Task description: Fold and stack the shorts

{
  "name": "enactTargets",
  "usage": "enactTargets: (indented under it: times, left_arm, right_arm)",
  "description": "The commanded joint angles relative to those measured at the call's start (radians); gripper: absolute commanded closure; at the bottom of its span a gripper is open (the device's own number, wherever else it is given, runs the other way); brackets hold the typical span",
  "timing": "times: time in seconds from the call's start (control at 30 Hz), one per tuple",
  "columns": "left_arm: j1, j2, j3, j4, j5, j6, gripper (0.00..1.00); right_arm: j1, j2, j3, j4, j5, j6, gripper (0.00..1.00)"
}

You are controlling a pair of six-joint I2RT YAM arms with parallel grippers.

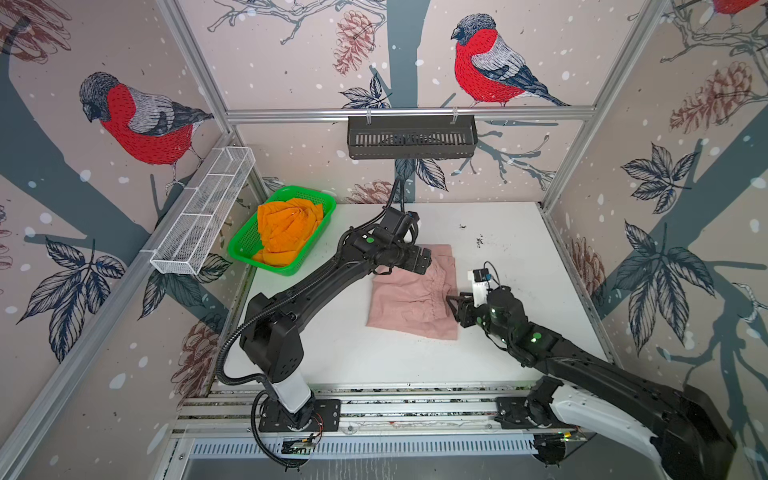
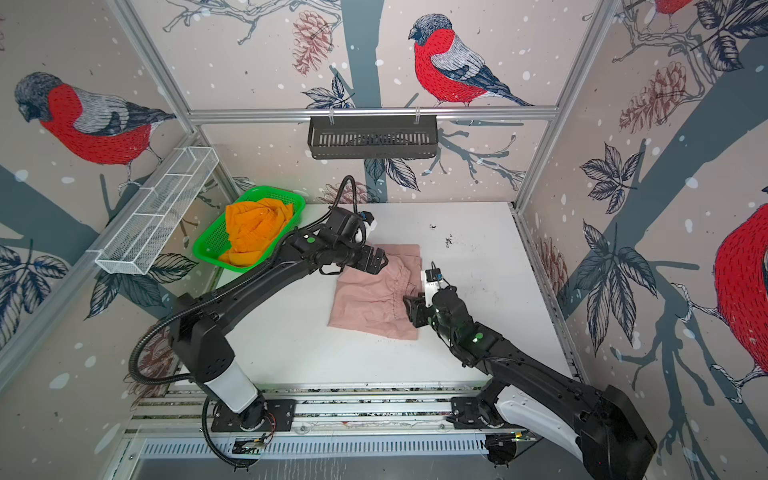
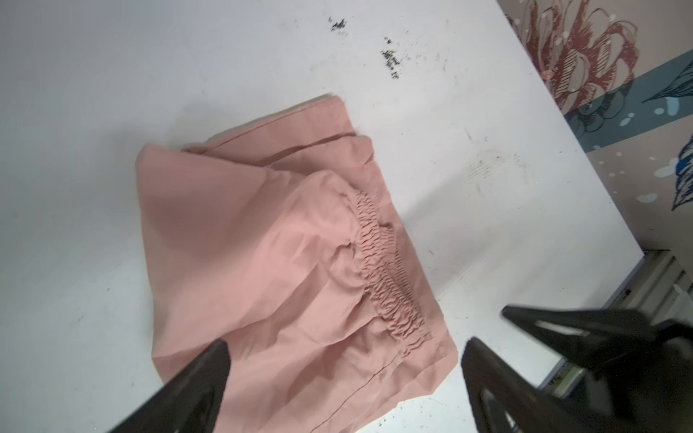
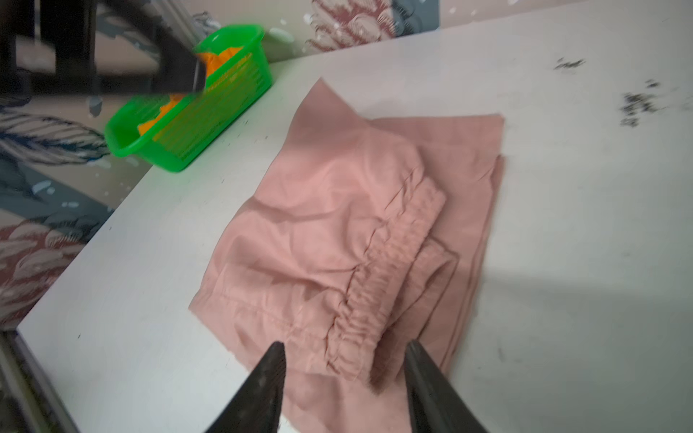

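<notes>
Both jaws stood apart, holding nothing: left gripper (image 3: pixel 345 343) over an edge of the pink shorts (image 3: pixel 285 262), right gripper (image 4: pixel 344 344) over the waistband (image 4: pixel 390 270) end. The pink shorts lay folded, kinda rumpled, mid table (image 1: pixel 519 257). Only the right wrist and top views caught the basket (image 1: pixel 326 199), back left, orange shorts (image 1: pixel 286 232) crumpled inside.

Both top views look down from above; both wrist views closely share pink shorts (image 3: pixel 300 262)
</notes>
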Motion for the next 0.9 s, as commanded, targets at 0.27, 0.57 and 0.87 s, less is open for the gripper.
enactTargets:
  times: [0.27, 0.57, 0.87]
  left_arm:
    - [0.042, -0.17, -0.426, 0.326, -0.005, -0.085, 0.03]
    - [0.104, -0.194, -0.414, 0.35, -0.055, -0.056, 0.03]
    - [0.074, -0.198, -0.543, 0.403, 0.083, -0.062, 0.03]
  right_arm:
    - [-0.136, 0.55, 0.454, -0.134, -0.309, -0.323, 0.39]
    - [-0.264, 0.662, 0.417, -0.126, -0.39, -0.27, 0.3]
    - [-0.31, 0.774, 0.39, -0.062, -0.455, -0.271, 0.31]
